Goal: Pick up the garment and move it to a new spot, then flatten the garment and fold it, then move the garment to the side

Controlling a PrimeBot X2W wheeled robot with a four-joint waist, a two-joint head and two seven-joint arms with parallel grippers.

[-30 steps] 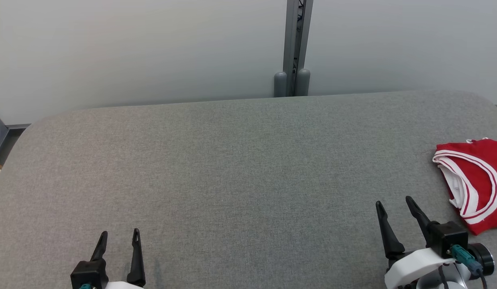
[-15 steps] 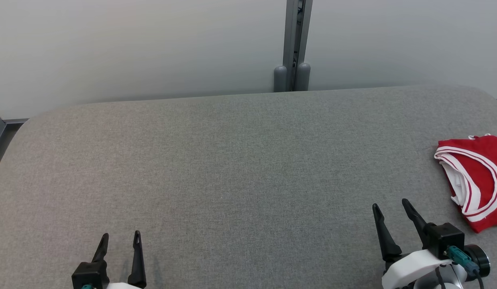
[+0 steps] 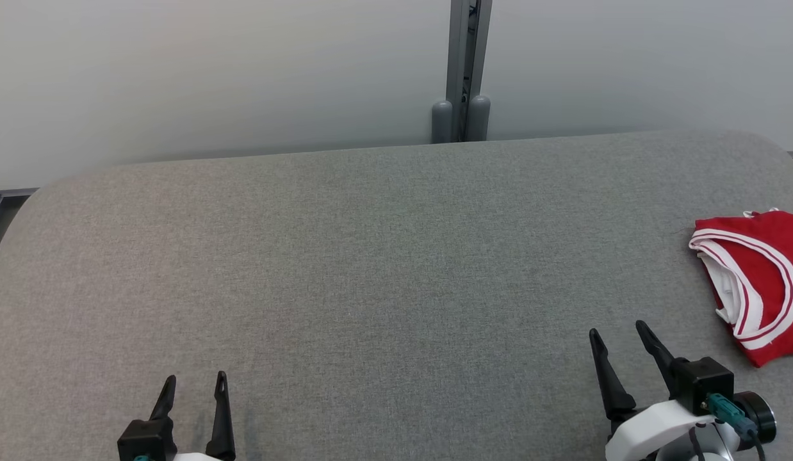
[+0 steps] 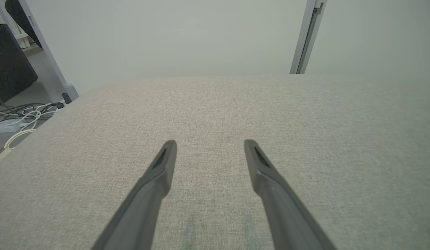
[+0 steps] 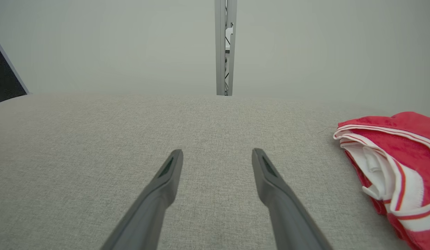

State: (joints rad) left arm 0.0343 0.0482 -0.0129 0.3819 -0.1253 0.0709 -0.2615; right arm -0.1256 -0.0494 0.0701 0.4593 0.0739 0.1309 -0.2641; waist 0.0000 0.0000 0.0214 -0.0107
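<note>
The garment is red with white stripes and lies folded at the right edge of the grey fabric table; it also shows in the right wrist view. My right gripper stands open to the left of the garment, apart from it, nothing between its fingers. At the lower left my left gripper is open and empty over bare table.
A pale wall with a grey metal post stands behind the table's far edge. Cables lie on the floor beyond the table's left edge.
The whole head view has shifted a little, so the camera moved. Both grippers sit slightly lower in it and stay open. The garment lies as before.
</note>
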